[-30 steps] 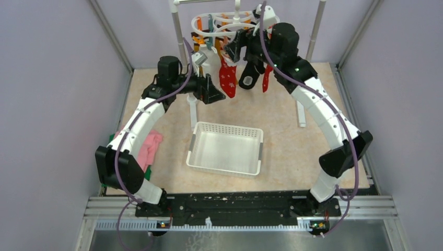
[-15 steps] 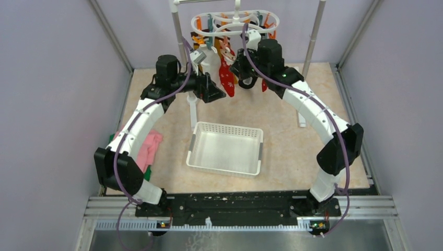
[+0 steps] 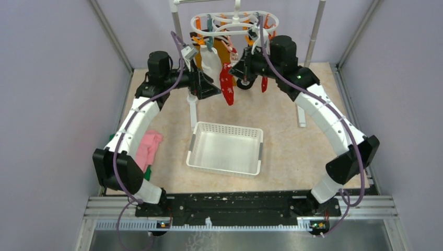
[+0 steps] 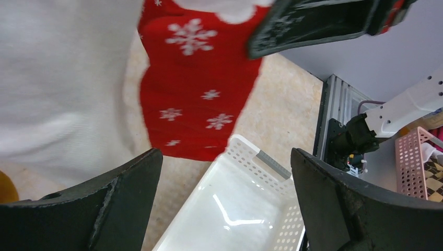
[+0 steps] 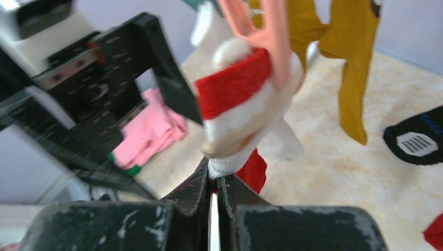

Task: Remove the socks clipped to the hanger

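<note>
The snowflake sock was red with white flakes and a white cuff, next to a plain white sock. The mustard sock had dark stripes at its top; the black sock bore white and blue markings. The clip was salmon-orange, the hanger and basket white, the cloth pink edged with green, the table speckled beige.

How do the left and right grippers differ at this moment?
The left gripper is wide open; the right gripper is shut. The left holds nothing, with the snowflake sock hanging ahead of its fingers; the right pinches that sock's white cuff. Both are raised beside the hanger, pointing toward each other.
</note>
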Controlling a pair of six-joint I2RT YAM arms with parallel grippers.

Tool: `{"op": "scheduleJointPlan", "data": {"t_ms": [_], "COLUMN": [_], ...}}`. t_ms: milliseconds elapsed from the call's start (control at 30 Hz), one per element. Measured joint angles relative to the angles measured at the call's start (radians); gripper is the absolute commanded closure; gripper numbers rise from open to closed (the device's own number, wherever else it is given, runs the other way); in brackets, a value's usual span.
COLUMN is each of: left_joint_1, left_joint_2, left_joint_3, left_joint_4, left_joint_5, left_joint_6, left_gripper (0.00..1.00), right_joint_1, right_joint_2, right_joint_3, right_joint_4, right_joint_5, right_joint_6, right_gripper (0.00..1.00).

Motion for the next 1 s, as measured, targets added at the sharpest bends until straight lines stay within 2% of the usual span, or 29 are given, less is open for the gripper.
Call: {"op": "scheduleJointPlan", "data": {"t_ms": [200, 467, 767, 800, 867, 900, 967, 1000], "left_joint_1": [0.069, 0.070, 0.051, 0.050, 0.050, 0.050, 0.050, 0.050], "left_joint_2": [0.035, 0.078, 0.078, 0.078, 0.078, 0.078, 0.077, 0.073], "left_joint_3": [0.019, 0.019, -0.016, -0.029, -0.050, -0.054, -0.054, -0.056], "left_joint_4": [0.053, 0.169, 0.256, 0.260, 0.261, 0.253, 0.231, 0.217], "left_joint_5": [0.129, 0.258, 0.349, 0.357, 0.373, 0.378, 0.383, 0.380], "left_joint_6": [-0.059, -0.198, -0.286, -0.293, -0.295, -0.294, -0.281, -0.264], "left_gripper": [0.01, 0.01, 0.02, 0.05, 0.16, 0.27, 0.60, 0.73], "right_joint_1": [-0.031, -0.058, -0.058, -0.058, -0.058, -0.058, -0.058, -0.058], "right_joint_2": [-0.072, -0.044, -0.016, -0.010, 0.000, 0.006, 0.012, 0.012], "right_joint_3": [-0.025, -0.041, -0.079, -0.081, -0.085, -0.085, -0.085, -0.085], "right_joint_4": [0.020, 0.083, 0.198, 0.211, 0.226, 0.227, 0.206, 0.187], "right_joint_5": [-0.161, -0.368, -0.452, -0.456, -0.459, -0.459, -0.443, -0.431], "right_joint_6": [0.101, 0.227, 0.320, 0.330, 0.341, 0.343, 0.329, 0.318], "right_gripper": [1.00, 1.00, 1.00, 1.00, 0.82, 0.72, 0.50, 0.41]}}
